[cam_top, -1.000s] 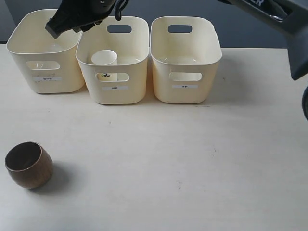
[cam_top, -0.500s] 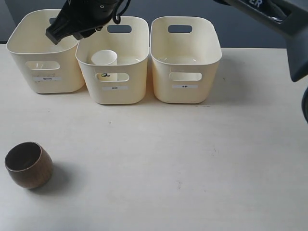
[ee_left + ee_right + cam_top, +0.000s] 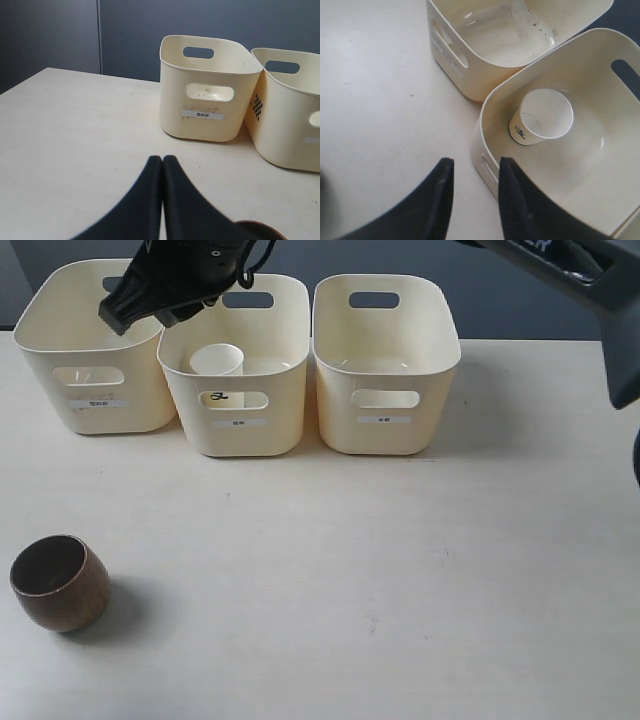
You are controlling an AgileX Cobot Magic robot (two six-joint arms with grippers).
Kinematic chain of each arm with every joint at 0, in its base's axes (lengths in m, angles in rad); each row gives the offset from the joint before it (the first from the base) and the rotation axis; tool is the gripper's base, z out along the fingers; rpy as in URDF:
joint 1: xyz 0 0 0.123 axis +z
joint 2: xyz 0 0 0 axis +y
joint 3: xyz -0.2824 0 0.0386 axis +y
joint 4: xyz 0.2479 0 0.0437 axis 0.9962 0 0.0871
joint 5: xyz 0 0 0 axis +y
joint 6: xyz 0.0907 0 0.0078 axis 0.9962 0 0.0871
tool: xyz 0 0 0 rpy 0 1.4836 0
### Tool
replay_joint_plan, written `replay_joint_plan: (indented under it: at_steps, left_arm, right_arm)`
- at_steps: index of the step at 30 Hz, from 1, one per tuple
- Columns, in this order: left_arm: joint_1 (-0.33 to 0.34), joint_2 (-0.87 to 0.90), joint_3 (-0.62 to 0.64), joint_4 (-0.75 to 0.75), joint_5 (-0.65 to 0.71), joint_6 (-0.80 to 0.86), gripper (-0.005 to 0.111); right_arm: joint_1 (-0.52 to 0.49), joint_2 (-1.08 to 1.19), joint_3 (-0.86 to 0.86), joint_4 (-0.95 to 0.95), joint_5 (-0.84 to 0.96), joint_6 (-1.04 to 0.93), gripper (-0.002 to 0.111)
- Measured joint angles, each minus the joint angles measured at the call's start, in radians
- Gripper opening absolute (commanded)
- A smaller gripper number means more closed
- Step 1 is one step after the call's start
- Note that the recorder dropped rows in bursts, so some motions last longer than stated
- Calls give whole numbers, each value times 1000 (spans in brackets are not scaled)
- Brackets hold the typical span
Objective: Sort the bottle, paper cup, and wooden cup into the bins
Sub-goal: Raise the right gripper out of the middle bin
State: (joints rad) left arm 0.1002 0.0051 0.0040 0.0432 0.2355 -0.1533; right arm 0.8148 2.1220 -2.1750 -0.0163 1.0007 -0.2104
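Bright, even light. The squat dark-brown wooden cup (image 3: 60, 582) casts a soft shadow on the pale tabletop (image 3: 400, 590). Wrist views blur the near black jaws.

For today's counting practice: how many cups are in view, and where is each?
2. The paper cup stands in the middle bin; the wooden cup sits on the table, lower left in the exterior view. Part of each bin's inside is hidden, so another may be there.

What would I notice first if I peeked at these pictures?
Three cream bins stand in a row at the far side of the table, with a white paper cup upright in the middle one. The black right gripper hangs open above them, and a brown wooden cup sits alone near the front left corner.
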Motion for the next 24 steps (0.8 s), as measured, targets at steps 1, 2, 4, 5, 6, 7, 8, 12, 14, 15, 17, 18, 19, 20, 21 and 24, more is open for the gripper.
replay_joint_plan:
  at_steps: [1, 2, 4, 5, 6, 7, 8, 12, 14, 15, 17, 18, 19, 20, 21, 24]
  left_arm:
    - [0, 0, 0, 0, 0, 0, 0]
    - [0, 0, 0, 0, 0, 0, 0]
    - [0, 0, 0, 0, 0, 0, 0]
    - [0, 0, 0, 0, 0, 0, 0]
    - [0, 0, 0, 0, 0, 0, 0]
    - [0, 0, 0, 0, 0, 0, 0]
    - [0, 0, 0, 0, 0, 0, 0]
    - [0, 0, 0, 0, 0, 0, 0]
    - [0, 0, 0, 0, 0, 0, 0]
    - [0, 0, 0, 0, 0, 0, 0]
    - [0, 0, 0, 0, 0, 0, 0]
    - [0, 0, 0, 0, 0, 0, 0]
    - [0, 0, 0, 0, 0, 0, 0]
    - [0, 0, 0, 0, 0, 0, 0]
    - [0, 0, 0, 0, 0, 0, 0]
    - [0, 0, 0, 0, 0, 0, 0]
  right_arm:
    - [0, 0, 0, 0, 0, 0, 31]
    - [0, 0, 0, 0, 0, 0, 31]
    - [0, -6, 0, 0, 12, -15, 31]
    - [0, -13, 0, 2, 22, -26, 31]
    - [0, -20, 0, 2, 40, -41, 31]
    - [0, -29, 0, 2, 50, -50, 31]
    - [0, -35, 0, 7, 66, -63, 31]
    - [0, -71, 0, 54, 121, -122, 31]
    - [0, -79, 0, 86, 149, -152, 31]
    - [0, -81, 0, 96, 164, -160, 31]
    - [0, -83, 0, 121, 192, -187, 31]
    - [0, -83, 0, 128, 202, -195, 31]
    - [2, -83, 0, 134, 209, -207, 31]
    - [2, -83, 0, 139, 214, -216, 31]
    - [2, -83, 0, 146, 214, -226, 31]
    - [2, -83, 0, 157, 216, -256, 31]
